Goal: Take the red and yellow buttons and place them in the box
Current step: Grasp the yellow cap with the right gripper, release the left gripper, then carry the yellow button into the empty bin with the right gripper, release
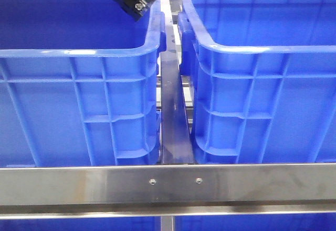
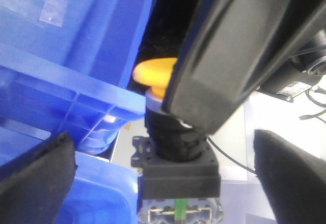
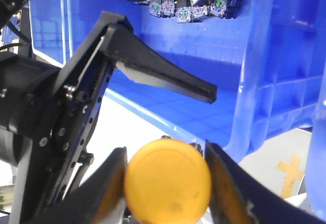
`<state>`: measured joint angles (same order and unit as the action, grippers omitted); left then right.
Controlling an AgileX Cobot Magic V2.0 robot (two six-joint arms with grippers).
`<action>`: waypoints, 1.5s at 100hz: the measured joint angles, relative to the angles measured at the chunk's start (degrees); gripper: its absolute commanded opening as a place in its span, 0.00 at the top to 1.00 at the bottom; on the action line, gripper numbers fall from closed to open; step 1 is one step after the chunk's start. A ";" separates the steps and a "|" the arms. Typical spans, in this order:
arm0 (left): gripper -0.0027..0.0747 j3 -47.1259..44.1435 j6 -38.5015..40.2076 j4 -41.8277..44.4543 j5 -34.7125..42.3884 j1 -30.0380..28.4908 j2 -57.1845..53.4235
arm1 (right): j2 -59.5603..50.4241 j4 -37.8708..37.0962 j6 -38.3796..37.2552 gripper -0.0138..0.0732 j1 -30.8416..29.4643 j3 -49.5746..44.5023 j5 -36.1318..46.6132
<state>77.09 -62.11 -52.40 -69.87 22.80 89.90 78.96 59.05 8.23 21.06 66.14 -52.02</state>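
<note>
My right gripper (image 3: 165, 155) is shut on the yellow button (image 3: 167, 186), its fingers pressing the domed cap from both sides. In the left wrist view the yellow cap (image 2: 153, 74) tops a black switch body (image 2: 178, 173), which hangs between the wide-open fingers (image 2: 35, 183) of my left gripper (image 2: 162, 147) without touching them. In the front view the switch body (image 1: 134, 2) shows at the top, over the far right corner of the left blue crate (image 1: 79, 52). The red button is out of view.
A second blue crate (image 1: 262, 47) stands to the right, with a dark rail (image 1: 173, 115) between the two. A steel bar (image 1: 168, 184) runs across the front. In the right wrist view a blue crate (image 3: 265, 56) holds several button switches (image 3: 188, 0).
</note>
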 measured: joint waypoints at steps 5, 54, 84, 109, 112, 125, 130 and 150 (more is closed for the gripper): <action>0.11 0.00 0.00 0.00 0.00 0.00 0.00 | 0.00 0.00 0.00 0.56 -0.12 0.00 -0.16; 0.11 0.00 0.00 -1.81 0.11 -4.64 0.00 | 0.00 0.24 5.12 0.56 -15.12 0.00 -10.23; 0.11 0.00 0.00 -2.51 0.11 -4.78 0.00 | 0.00 -0.59 18.25 0.56 -25.07 4.21 -7.18; 0.11 0.00 0.00 -2.51 0.11 -4.78 0.00 | 1.28 -8.92 21.98 0.56 -25.44 5.14 8.88; 0.11 0.00 0.00 -2.51 0.11 -4.78 0.00 | 1.89 -9.78 22.29 0.56 -25.44 5.14 10.53; 0.11 0.00 0.00 -2.66 -0.03 -5.52 0.00 | 4.76 -11.94 25.39 0.56 -25.44 5.14 16.10; 0.11 0.00 0.00 -2.66 -0.03 -5.94 0.00 | 6.03 -12.18 27.27 0.56 -25.31 5.14 17.55; 0.11 0.00 0.26 -2.66 0.21 -6.54 0.00 | 11.97 -12.32 34.76 0.56 -23.94 5.99 22.62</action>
<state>77.09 -61.85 -55.05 -69.66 16.26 89.90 90.93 46.73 42.99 -2.88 72.13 -29.40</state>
